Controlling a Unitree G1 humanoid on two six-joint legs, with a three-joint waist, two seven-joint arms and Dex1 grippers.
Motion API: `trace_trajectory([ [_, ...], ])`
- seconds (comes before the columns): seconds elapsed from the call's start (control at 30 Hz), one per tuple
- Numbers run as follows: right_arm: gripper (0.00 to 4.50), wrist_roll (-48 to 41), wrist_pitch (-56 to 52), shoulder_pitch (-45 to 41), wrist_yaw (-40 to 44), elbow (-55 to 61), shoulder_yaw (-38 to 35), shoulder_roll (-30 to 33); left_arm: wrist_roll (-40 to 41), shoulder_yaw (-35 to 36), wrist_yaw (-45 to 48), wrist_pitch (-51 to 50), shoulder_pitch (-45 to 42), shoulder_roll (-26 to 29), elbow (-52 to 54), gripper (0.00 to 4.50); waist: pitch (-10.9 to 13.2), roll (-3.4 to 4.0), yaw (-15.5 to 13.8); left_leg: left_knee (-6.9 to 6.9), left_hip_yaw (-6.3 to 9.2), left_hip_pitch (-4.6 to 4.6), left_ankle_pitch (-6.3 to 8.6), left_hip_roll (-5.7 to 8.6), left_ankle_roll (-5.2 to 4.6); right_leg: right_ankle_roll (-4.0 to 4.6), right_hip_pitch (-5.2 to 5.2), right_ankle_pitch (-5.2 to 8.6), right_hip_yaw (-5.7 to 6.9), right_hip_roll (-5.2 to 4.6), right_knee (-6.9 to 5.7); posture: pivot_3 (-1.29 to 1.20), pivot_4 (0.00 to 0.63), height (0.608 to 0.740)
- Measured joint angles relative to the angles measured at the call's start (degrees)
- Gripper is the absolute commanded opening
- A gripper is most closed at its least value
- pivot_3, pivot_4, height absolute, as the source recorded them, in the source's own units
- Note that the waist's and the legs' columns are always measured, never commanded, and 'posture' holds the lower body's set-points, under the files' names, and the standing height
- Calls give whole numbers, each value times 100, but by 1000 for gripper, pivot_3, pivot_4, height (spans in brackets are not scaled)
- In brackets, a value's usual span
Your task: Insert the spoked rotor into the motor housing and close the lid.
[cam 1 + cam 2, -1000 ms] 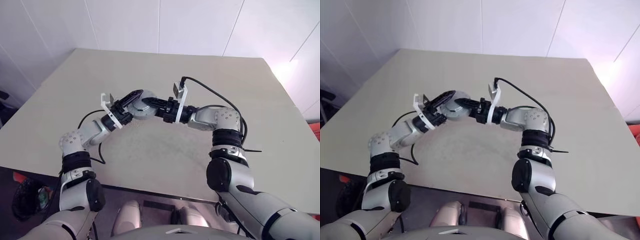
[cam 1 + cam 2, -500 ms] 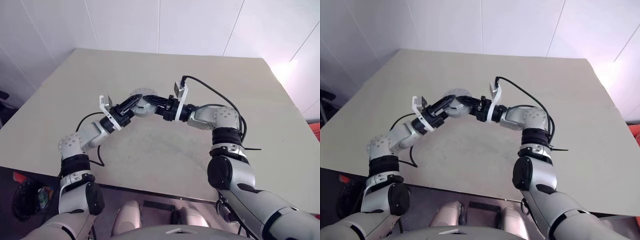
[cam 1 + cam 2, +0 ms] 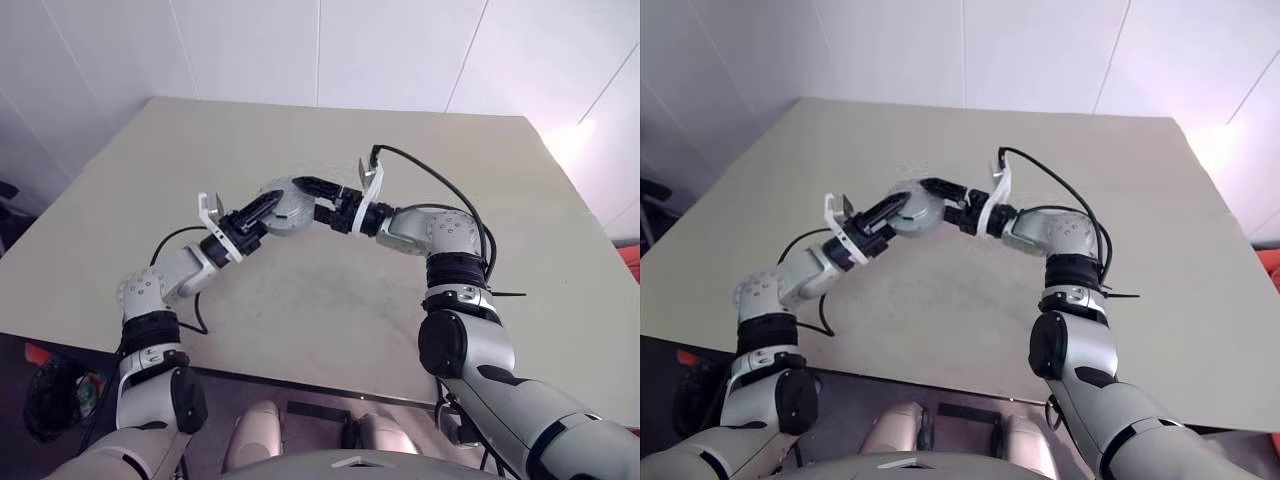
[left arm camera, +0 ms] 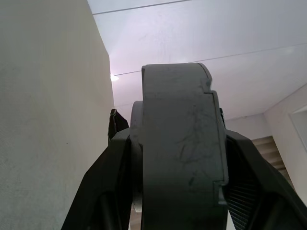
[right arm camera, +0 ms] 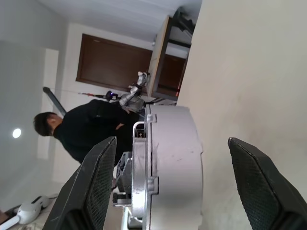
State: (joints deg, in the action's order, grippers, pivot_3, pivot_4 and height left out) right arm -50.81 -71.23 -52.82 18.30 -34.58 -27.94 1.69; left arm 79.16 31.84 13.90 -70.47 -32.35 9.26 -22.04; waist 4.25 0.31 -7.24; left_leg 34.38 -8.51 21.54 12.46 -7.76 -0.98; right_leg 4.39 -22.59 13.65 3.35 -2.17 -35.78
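Above the bench, one motor housing sits clamped in the left gripper; right gripper spread wide, straddling it, holding nothing.

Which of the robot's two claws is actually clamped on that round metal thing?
The left gripper: its black fingers press both sides of the motor housing. The right gripper stands spread wide, its fingers clear of the housing's rim.

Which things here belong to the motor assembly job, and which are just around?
Job: motor housing, clamped in left gripper; right gripper, open, flanking it.
Just around: table; black cable; person in the background.
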Motion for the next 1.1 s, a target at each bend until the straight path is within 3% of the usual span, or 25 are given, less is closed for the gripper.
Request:
trace_trajectory([
  [0.2,3990,313,562,117,33,0,226,28,-310,-75,10,439,70,32,165,2104,0,0,2,4,0,1,0,0,0,-1,1,-1,0,0,0,0,0,740],
  [0.47,3990,531,726,455,720,431,636,649,-870,137,4,1489,644,423,641,2104,0,-1,1,11,2,2,3,-1,-6,-3,6,-1,0,1,2,0,0,740],
  [0.7,3990,556,764,527,1031,513,650,1011,-998,294,-427,1895,1068,384,757,2104,1,-4,1,37,5,-17,4,-2,-7,-17,37,-10,0,-1,3,0,0,740],
  [1.1,3990,562,810,529,1011,513,633,935,-1358,406,-1007,2422,1022,299,376,2104,1,-10,2,43,5,-39,5,-2,-9,-15,59,-15,-1,-1,5,0,0,740],
])
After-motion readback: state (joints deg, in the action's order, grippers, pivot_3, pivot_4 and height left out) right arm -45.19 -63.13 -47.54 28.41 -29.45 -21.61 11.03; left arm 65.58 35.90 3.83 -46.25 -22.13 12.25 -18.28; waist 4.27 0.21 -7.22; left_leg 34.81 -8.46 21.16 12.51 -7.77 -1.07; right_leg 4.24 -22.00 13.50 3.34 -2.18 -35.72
